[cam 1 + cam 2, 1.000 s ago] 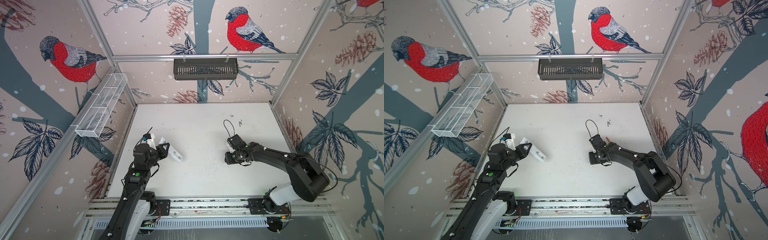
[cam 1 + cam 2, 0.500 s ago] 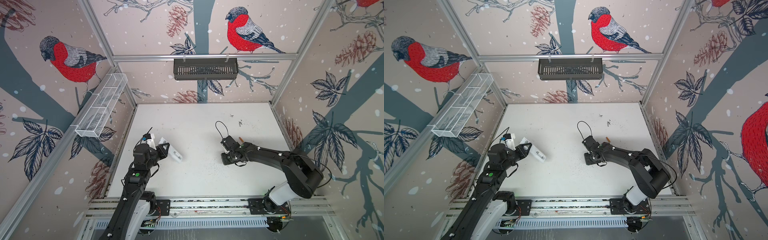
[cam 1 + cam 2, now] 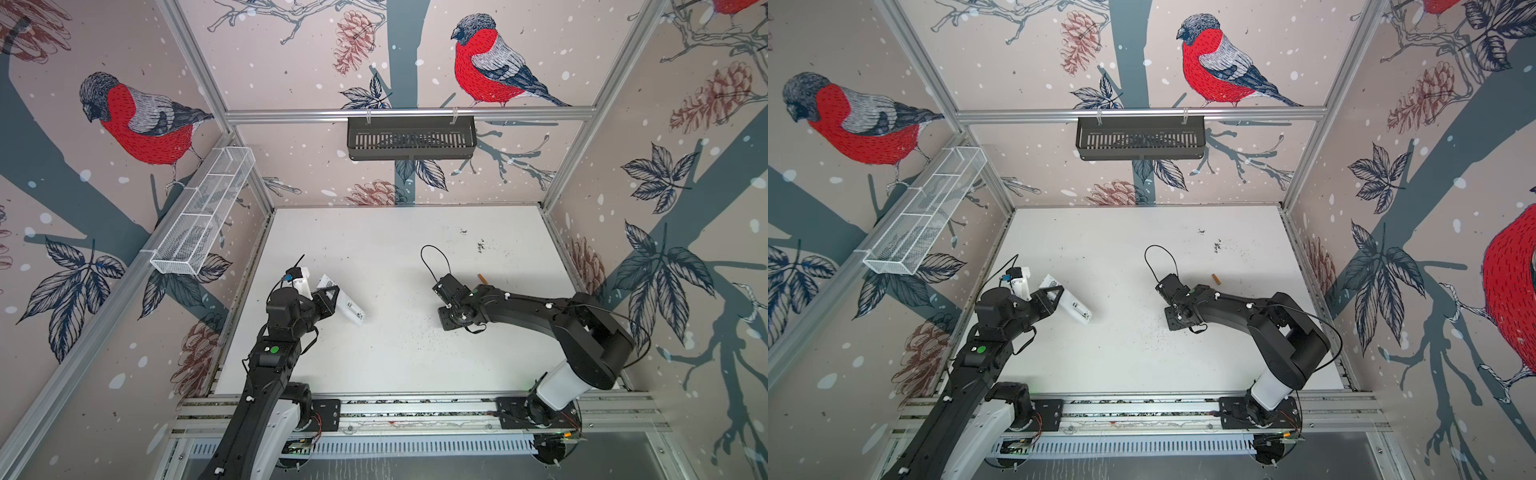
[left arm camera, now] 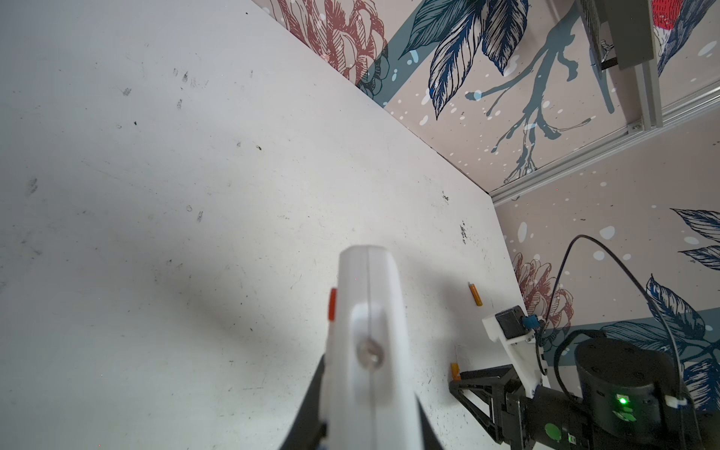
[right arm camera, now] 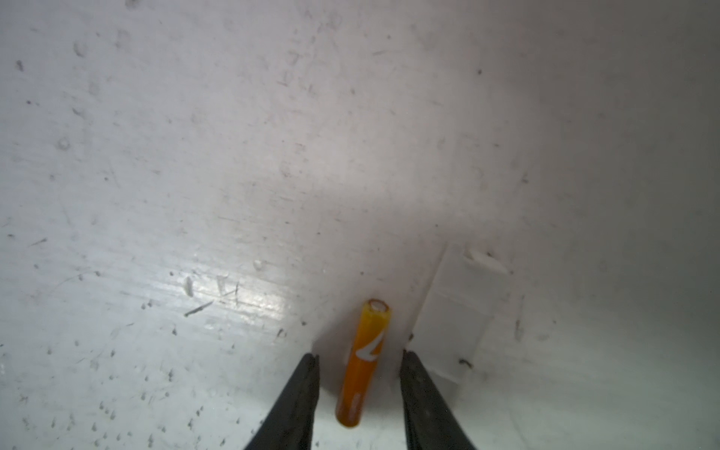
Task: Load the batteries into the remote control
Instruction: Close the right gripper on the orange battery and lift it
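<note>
So the left gripper (image 3: pixel 332 296) is clamped on one end of the remote control (image 3: pixel 351 308), over on the left side of the white table (image 3: pixel 374 365), roughly halfway between near and far. The free end of the remote sticks out toward the right and a bit nearer. In the left wrist view it's turned edge-on, with an orange-red button (image 4: pixel 332 304) on one side and a dark finger (image 4: pixel 311 409) pressed against each flank. The soft shadow on the table beyond it makes it look held off the surface. The right gripper (image 5: pixel 358 354) points down at the table right of centre, well apart from the remote. Its jaws are spread and straddle one battery (image 5: pixel 364 362), which lies flat on the table and is orange with a white mark. There's a visible gap on both sides, so nothing is pinched. Just beside that battery lies a flat white rectangular plate (image 5: pixel 454 311), can't tell exactly what it is. The second battery (image 3: pixel 482 278) lies loose on the table a bit further right and farther back, just behind the right arm (image 3: pixel 519 305), and it shows in both top views. There are lots of small dark specks (image 3: pixel 419 338) on the table around the right gripper.
</note>
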You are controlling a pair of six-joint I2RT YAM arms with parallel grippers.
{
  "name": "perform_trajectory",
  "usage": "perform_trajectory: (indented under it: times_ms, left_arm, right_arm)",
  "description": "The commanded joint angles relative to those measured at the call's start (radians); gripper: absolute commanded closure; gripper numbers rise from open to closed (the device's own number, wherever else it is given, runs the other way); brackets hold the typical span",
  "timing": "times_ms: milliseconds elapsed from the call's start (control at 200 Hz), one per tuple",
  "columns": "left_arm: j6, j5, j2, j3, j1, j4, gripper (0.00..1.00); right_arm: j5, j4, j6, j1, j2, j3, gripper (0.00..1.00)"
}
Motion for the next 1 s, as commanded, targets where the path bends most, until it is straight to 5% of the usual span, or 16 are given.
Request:
perform_trajectory:
  times_ms: [0, 996]
  left_arm:
    - [0.01, 0.017, -0.002, 0.003, 0.002, 0.023, 1.0]
    - [0.01, 0.025, 0.006, -0.001, 0.002, 0.034, 1.0]
  right_arm:
    - [-0.019, -0.006, 0.016, 0.005, 0.01, 0.001, 0.65]
    - [0.081, -0.068, 0.069, 0.104, 0.029, 0.037, 0.73]
